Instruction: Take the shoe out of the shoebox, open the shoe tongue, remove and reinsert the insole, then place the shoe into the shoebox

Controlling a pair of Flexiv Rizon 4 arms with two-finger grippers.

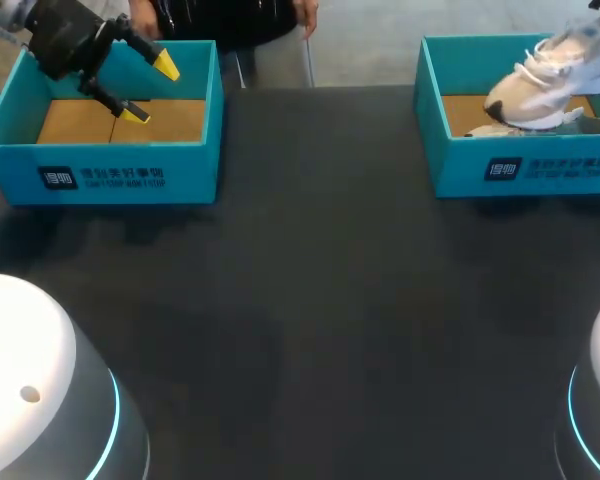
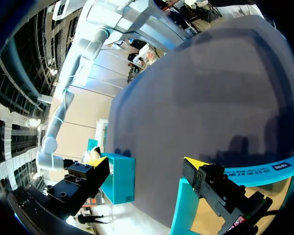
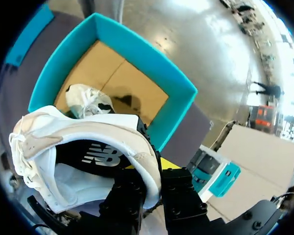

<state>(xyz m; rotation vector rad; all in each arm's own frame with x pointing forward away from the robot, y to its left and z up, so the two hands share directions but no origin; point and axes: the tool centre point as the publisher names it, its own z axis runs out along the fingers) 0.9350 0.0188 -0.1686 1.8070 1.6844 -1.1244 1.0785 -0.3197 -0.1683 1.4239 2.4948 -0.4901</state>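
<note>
Head view: your left gripper [image 1: 150,90] hangs over the left shoebox [image 1: 100,165] at the far left of the dark table [image 1: 320,280]. Its yellow tips are spread and nothing is between them. That box shows only its brown floor. At the far right, the white and beige sneaker [image 1: 540,85] is held tilted above the right shoebox [image 1: 520,170], with its heel end raised above the rim.

Left wrist view: the fingers are wide apart with bare table ahead. A teal box wall lies under each tip.

Right wrist view: your right gripper [image 3: 154,188] appears to be pinching the sneaker's heel collar, one black finger inside and one outside. The shoe's opening faces the camera. Beyond it lies the shoebox, with the other white sneaker on its floor.
</note>
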